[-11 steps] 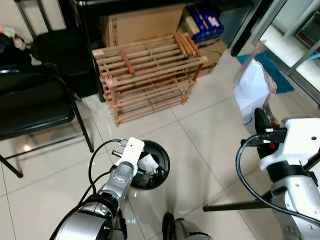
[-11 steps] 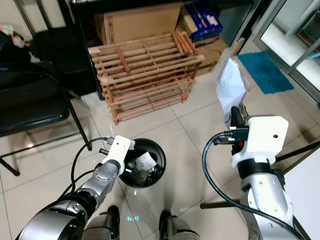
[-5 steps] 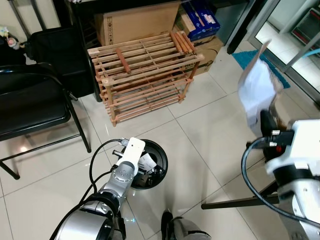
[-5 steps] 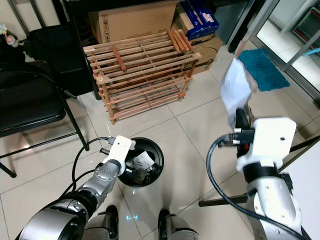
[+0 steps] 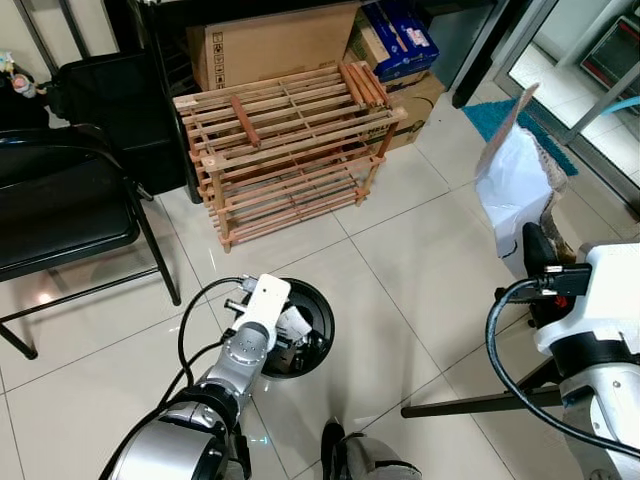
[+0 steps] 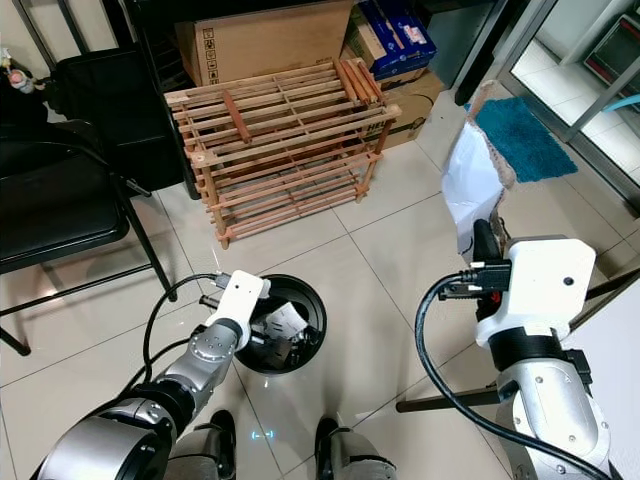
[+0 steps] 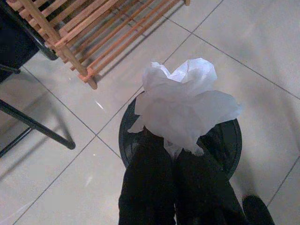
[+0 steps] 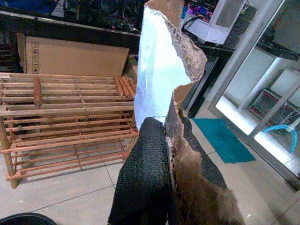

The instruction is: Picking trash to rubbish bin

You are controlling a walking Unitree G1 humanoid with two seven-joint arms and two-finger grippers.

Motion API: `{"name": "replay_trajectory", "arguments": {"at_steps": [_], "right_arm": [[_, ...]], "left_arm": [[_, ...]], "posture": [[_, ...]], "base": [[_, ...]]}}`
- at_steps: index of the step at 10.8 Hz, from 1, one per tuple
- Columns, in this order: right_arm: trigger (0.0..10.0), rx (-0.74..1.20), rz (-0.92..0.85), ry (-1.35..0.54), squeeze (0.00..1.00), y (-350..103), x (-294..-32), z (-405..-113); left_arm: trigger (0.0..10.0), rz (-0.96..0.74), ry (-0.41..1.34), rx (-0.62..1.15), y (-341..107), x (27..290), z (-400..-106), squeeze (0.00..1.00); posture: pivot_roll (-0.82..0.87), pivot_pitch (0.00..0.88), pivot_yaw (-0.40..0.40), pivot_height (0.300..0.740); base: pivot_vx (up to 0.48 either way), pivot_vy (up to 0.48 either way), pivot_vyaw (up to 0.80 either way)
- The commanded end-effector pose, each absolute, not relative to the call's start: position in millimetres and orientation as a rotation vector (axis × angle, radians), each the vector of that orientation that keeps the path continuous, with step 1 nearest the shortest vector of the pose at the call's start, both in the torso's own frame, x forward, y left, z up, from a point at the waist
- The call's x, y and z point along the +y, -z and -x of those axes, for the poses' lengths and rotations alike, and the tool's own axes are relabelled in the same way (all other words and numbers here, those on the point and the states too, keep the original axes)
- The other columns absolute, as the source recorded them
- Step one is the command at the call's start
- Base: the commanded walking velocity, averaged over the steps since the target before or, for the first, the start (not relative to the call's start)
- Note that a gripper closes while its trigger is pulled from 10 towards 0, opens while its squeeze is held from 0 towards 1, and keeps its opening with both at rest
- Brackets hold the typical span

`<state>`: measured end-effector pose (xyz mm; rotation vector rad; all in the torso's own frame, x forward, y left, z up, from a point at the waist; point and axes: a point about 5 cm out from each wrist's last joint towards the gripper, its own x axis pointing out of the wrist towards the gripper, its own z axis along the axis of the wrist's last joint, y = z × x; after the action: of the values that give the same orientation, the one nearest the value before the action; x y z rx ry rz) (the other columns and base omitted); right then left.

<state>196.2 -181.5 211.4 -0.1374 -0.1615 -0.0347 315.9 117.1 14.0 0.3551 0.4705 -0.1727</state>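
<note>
Neither piece is binned yet, I judge: the left gripper [image 7: 176,157] pinches crumpled paper [image 7: 183,108] just above the bin [image 5: 318,305], while the right gripper [image 8: 171,140], well aside of it, clamps torn cardboard [image 5: 515,180].

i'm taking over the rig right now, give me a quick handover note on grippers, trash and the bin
Left gripper: shut on a crumpled white tissue, held right over the black rubbish bin on the tiled floor in front of the robot.
Right gripper: shut on a torn piece of cardboard, white on one face and brown on the other, held up off to the robot's right, well away from the bin.
Done: both pieces of trash are picked up; some rubbish already lies in the bin.
Left: open the left gripper to drop the tissue, then bring the cardboard over the bin and release it.
</note>
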Motion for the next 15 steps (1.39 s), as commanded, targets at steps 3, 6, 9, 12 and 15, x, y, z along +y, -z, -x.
{"name": "replay_trajectory", "arguments": {"at_steps": [3,6,9,12,15], "right_arm": [[10.0,-0.161,0.161,0.049,0.0,-217,-190,-191],[10.0,-0.149,0.175,0.066,0.0,-220,-194,-180],[10.0,-0.132,0.179,0.073,0.0,-219,-197,-175],[10.0,-0.121,0.186,0.074,0.0,-218,-199,-175],[10.0,-0.119,0.194,0.079,0.0,-219,-202,-175]], "left_arm": [[10.0,-0.333,0.137,0.547,1,122,-303,0.0],[10.0,-0.318,0.14,0.563,6,120,-298,0.31],[10.0,-0.312,0.133,0.548,5,122,-299,1.0],[10.0,-0.325,0.095,0.525,0,129,-304,1.0],[10.0,-0.332,0.068,0.503,-2,131,-305,1.0]], "posture": [[-0.17,0.276,-0.184,0.74],[-0.2,0.298,-0.197,0.74],[-0.21,0.297,-0.203,0.74],[-0.21,0.3,-0.215,0.74],[-0.21,0.304,-0.22,0.74]], "base": [[0.0,0.0,0.0],[0.0,0.0,0.0],[0.0,0.0,0.0],[0.0,0.0,0.0],[0.0,0.0,0.0]]}}
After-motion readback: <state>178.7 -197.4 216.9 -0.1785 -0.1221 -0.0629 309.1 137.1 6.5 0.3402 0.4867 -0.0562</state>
